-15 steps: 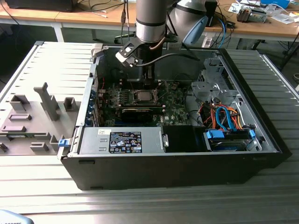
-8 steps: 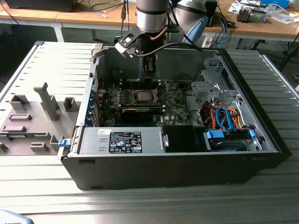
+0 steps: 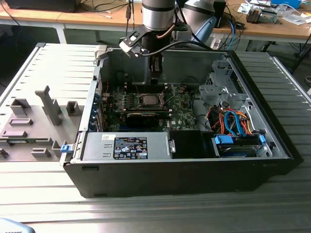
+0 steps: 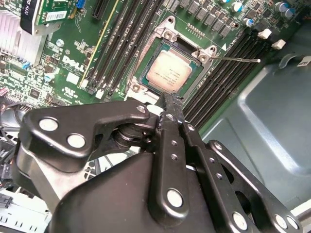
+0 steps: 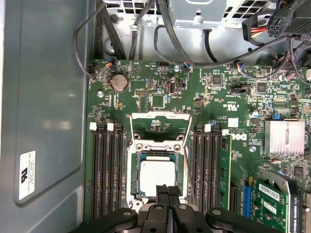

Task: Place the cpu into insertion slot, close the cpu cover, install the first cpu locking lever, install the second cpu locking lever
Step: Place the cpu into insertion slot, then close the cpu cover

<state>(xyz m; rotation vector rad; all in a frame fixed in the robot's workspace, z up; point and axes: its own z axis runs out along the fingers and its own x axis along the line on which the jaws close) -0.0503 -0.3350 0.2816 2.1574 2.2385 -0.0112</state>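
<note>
The cpu (image 5: 156, 174) lies flat in the insertion slot (image 5: 132, 171) on the green board, silvery top up; it also shows in the second wrist view (image 4: 169, 72). The cpu cover (image 5: 160, 118) is swung open and stands off the far side of the socket, its window showing board behind. My gripper (image 5: 167, 190) hovers just above the cpu's near edge, shut with nothing between its fingers; its tip (image 4: 170, 103) hides most of the cover in the second wrist view. Two thin wire locking levers stick out, unlatched. In the exterior view the gripper (image 3: 155, 75) hangs over the socket (image 3: 148, 100).
Long black memory slots (image 5: 107, 170) flank the socket on both sides. A graphics card (image 3: 143, 116), power supply (image 3: 126, 145), drive cage (image 3: 218, 90) and coloured cables (image 3: 233, 121) crowd the case. Grey fixtures (image 3: 48, 104) stand on the table at the exterior view's left.
</note>
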